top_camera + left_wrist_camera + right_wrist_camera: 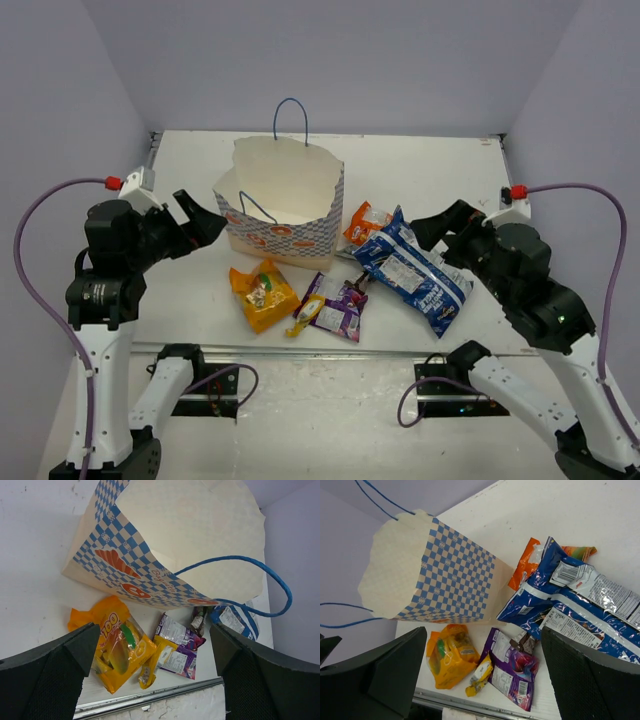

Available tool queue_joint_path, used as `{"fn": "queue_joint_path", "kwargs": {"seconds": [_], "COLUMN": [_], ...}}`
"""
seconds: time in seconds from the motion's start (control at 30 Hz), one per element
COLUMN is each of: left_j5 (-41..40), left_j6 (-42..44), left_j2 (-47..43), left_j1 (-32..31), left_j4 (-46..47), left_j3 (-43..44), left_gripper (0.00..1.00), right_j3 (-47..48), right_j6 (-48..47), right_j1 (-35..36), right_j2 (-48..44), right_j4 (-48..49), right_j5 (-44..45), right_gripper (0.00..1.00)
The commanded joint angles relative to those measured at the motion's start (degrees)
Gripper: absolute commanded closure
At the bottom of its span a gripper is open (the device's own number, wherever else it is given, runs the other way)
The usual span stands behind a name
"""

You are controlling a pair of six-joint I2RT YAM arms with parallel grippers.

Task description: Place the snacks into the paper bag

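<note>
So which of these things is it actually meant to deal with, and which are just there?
Job: paper bag, yellow-orange bag, small yellow packet, purple packet, blue-and-white bag, orange packet, small brown bar.
Just there: table, metal rail along its near edge, purple cables.

Views: one overhead, two wrist.
Overhead looks down from behind; wrists look inward, close, sharing the paper bag (285, 188).

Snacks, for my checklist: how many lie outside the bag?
6: yellow-orange bag, small yellow packet and purple packet in front of the paper bag, orange packet and blue-and-white bag at its right, brown bar between. More may be hidden.
</note>
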Motion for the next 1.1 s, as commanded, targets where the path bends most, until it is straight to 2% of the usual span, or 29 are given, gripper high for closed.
{"fn": "queue_joint_path", "kwargs": {"seconds": [0.0,0.3,0.37,0.5,0.6,0.67,0.77,0.93,1.07], "left_j5": [1.2,-2.6,-4.3,-6.5,-8.9,-9.9,-10.7,-11.9,-12.2], "left_j6": [1.0,1.5,0.3,-1.0,-0.2,1.0,3.0,4.4,4.3], "left_j2": [0.4,-0.1,-0.1,-0.8,0.6,3.2,6.3,8.2,8.7], "left_j1": [-0.2,-0.1,-0.2,-0.2,-0.2,-0.2,-0.2,-0.2,-0.2], "left_j4": [1.7,2.6,3.0,6.7,7.0,5.8,5.1,5.5,6.3], "left_j3": [0.1,1.3,0.9,-1.1,0.8,5.2,9.1,10.5,11.0], "left_gripper": [0.0,0.0,0.0,0.0,0.0,0.0,0.0,0.0,0.0], "right_j3": [1.5,-2.1,-3.9,-7.3,-2.2,1.7,6.9,11.2,16.5], "right_j6": [-1.4,-4.9,-7.8,-7.1,-4.3,-2.3,-0.6,1.3,3.1], "right_j1": [0.2,0.3,0.2,0.2,0.2,0.2,0.2,0.2,0.0], "right_j2": [1.3,2.8,2.6,4.4,12.8,20.6,28.6,36.9,44.0], "right_j4": [-0.8,0.3,4.7,9.6,4.7,-1.3,-4.7,-5.0,-10.8], "right_j5": [-0.5,6.0,5.6,5.6,4.7,4.6,3.5,3.8,3.5], "right_gripper": [0.01,0.01,0.01,0.01,0.01,0.01,0.01,0.01,0.01]}}
